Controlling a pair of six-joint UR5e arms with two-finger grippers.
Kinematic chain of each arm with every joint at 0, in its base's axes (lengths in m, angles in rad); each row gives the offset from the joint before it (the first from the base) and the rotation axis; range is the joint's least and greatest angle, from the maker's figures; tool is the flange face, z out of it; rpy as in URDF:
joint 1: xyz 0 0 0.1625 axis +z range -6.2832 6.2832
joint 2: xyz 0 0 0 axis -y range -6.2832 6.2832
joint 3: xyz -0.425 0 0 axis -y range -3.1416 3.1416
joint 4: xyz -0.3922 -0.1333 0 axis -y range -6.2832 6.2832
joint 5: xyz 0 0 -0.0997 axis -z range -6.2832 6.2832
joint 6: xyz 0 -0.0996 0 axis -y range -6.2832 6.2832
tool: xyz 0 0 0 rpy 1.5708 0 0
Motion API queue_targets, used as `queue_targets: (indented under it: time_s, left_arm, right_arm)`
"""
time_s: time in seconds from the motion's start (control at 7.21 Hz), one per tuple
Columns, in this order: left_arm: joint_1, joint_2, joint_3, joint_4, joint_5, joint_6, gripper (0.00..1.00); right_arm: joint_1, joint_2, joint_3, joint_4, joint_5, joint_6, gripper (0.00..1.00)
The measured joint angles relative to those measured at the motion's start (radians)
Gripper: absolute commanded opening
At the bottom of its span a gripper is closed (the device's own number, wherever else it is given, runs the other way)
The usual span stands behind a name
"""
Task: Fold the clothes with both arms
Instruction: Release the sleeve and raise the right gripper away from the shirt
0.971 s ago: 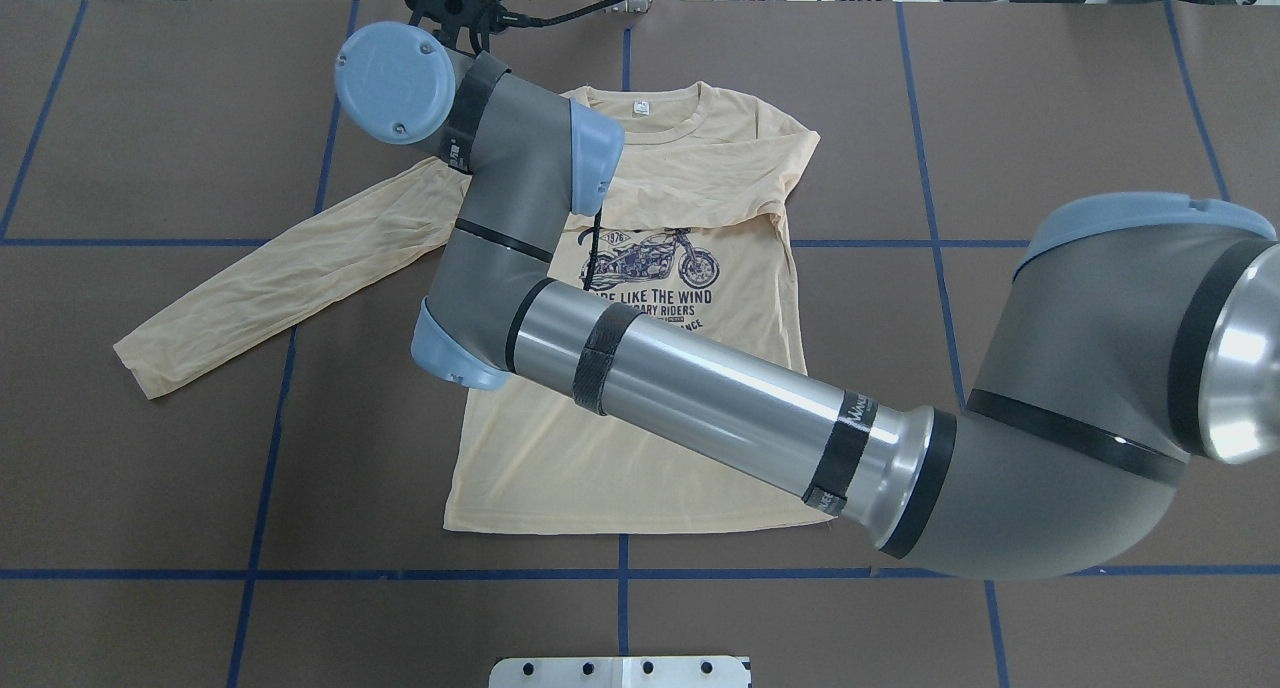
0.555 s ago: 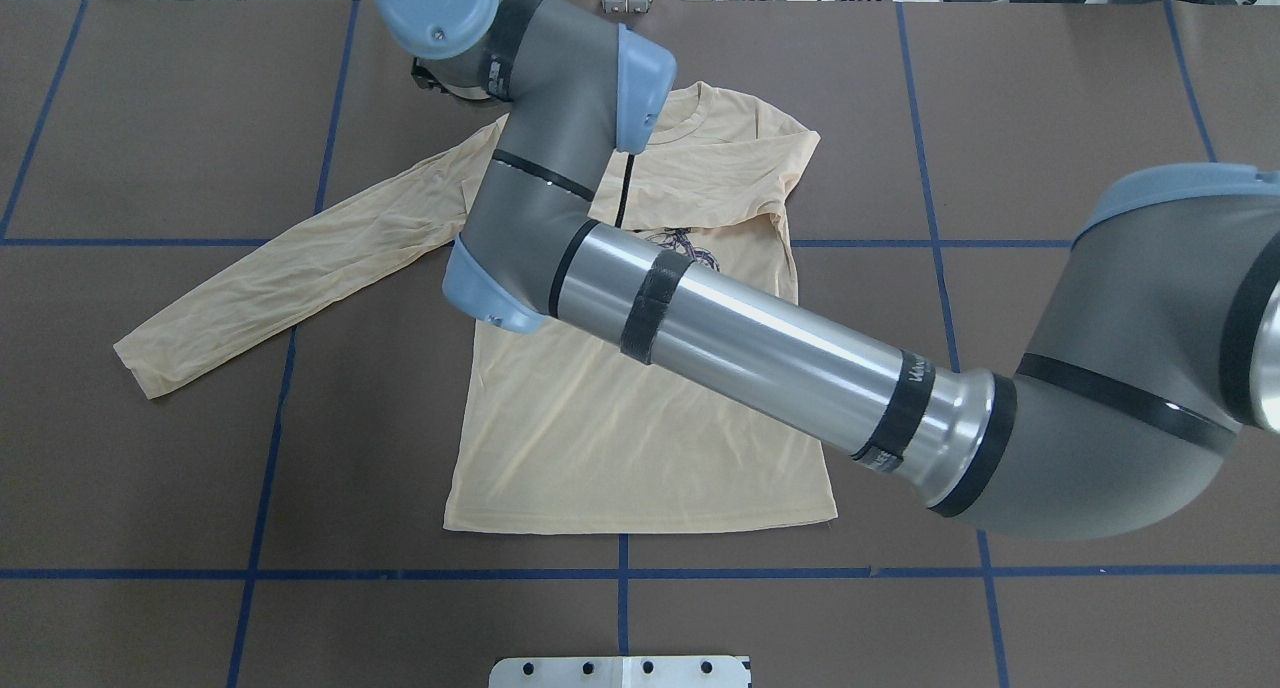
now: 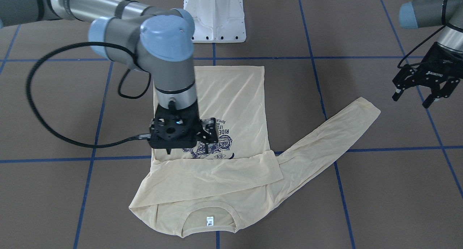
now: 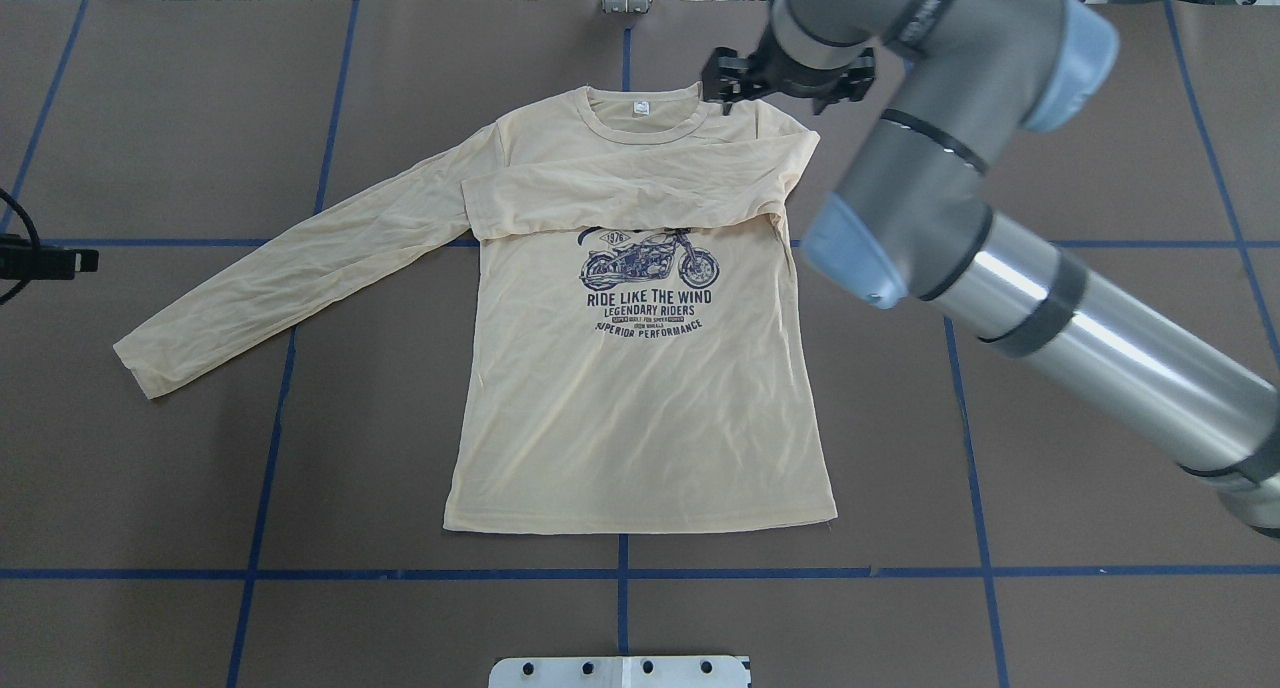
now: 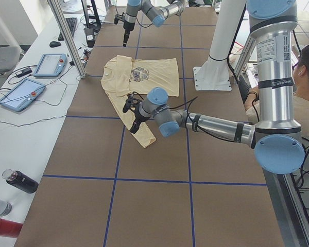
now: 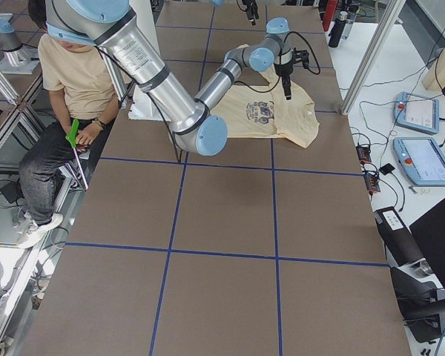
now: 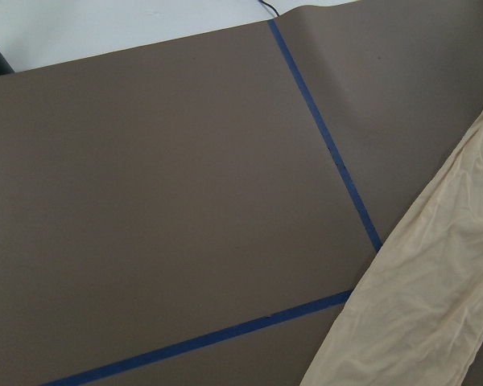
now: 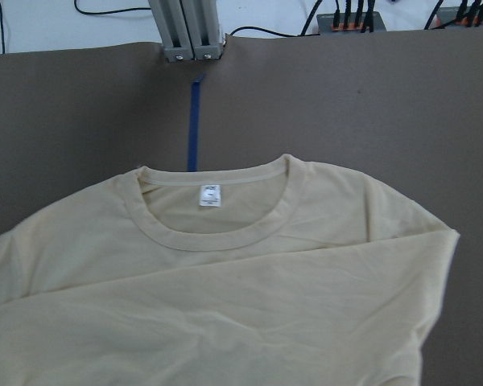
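Brown table (image 4: 200,468) bears the shirt (image 4: 640,418) flat mid-frame, 1 sleeve (image 4: 630,193) folded across its chest; likely next, the open, empty left gripper (image 3: 416,97) takes the spread sleeve (image 4: 290,268) at overhead left, while the right gripper's (image 3: 207,136) jaws are open.

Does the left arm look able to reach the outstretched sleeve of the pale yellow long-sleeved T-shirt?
Probably yes: the left gripper hangs open just beside the sleeve's cuff, and nothing lies between them.
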Motion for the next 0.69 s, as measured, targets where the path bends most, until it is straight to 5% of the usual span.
queue_targets:
  time_s: [0.28,0.69]
  left_arm:
    - [0.103,0.057,0.065,-0.116,0.104,-0.119,0.97]
    - [0.207,0.031,0.248,-0.298,0.206,-0.266,0.74]
  right_arm:
    - [0.127,-0.244,0.211,-0.03,0.118,-0.206,1.0]
    - [0.327,-0.515,0.337,-0.028,0.278,-0.488,1.0]
